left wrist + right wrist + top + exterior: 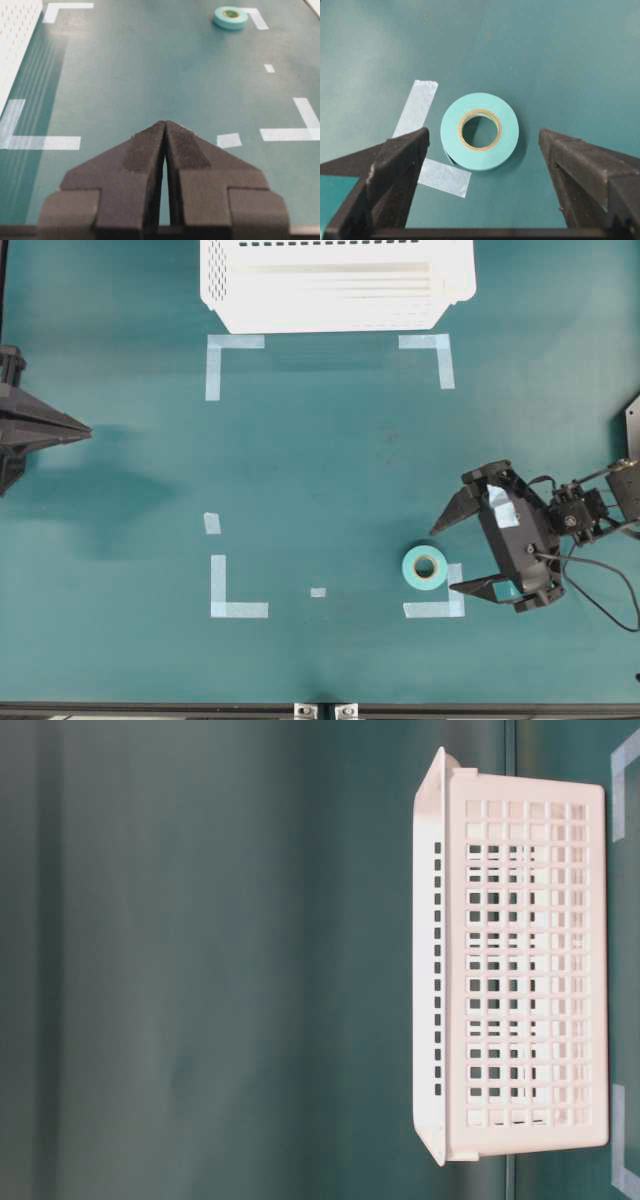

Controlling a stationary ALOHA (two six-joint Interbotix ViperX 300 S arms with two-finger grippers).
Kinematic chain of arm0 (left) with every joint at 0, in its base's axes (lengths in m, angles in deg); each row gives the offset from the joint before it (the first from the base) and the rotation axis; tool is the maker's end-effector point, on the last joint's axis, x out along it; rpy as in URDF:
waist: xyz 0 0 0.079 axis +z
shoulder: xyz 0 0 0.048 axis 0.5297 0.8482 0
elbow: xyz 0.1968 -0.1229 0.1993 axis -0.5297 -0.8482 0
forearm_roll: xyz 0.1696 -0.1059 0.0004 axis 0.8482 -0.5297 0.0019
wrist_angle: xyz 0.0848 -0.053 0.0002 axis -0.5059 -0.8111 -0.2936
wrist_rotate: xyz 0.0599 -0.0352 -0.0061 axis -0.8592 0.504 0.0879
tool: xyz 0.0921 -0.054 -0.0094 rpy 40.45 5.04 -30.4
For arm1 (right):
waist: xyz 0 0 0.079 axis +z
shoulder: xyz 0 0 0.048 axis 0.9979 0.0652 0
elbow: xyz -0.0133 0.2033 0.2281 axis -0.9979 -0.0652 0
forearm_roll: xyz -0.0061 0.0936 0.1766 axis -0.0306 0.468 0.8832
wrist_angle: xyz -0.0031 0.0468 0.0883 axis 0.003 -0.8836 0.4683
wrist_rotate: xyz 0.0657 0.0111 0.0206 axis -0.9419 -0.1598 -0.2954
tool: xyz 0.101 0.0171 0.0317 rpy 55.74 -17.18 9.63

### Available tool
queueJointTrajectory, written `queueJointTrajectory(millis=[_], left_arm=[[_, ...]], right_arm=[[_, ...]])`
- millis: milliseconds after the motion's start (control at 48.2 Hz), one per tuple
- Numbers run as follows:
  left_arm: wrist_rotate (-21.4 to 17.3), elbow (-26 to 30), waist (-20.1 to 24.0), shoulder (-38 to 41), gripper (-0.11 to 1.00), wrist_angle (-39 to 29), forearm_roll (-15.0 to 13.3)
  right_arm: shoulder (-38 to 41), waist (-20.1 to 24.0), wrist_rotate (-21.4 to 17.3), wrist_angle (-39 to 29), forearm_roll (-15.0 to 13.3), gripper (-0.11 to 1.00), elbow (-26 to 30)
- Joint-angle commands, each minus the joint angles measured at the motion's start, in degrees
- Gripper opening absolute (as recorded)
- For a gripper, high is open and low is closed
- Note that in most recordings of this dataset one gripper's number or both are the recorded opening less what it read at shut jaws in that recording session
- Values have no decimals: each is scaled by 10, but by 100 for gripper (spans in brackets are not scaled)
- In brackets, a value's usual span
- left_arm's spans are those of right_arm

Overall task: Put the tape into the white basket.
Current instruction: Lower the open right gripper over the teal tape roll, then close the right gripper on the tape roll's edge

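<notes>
Right gripper [484,145]: jaws spread wide, straddling tape [479,131] for pickup, apparently untouched; white basket [335,285] at table's far edge.

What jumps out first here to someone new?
The white basket at the top edge of the green table, bright against it. Then the teal tape lying flat near a pale corner mark, with the right gripper open wide just beside it. The left gripper sits shut at the left edge.
</notes>
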Motion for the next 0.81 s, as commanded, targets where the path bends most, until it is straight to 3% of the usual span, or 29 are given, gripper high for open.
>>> queueJointTrajectory(millis=[0,249,788], left_arm=[[0,8,4,5,-10,5,0],[0,8,4,5,-10,5,0],[0,8,4,5,-10,4,-1]], right_arm=[[4,2,-1,-11,2,96,19],[33,2,-2,-47,2,97,41],[61,2,-3,-56,4,98,60]])
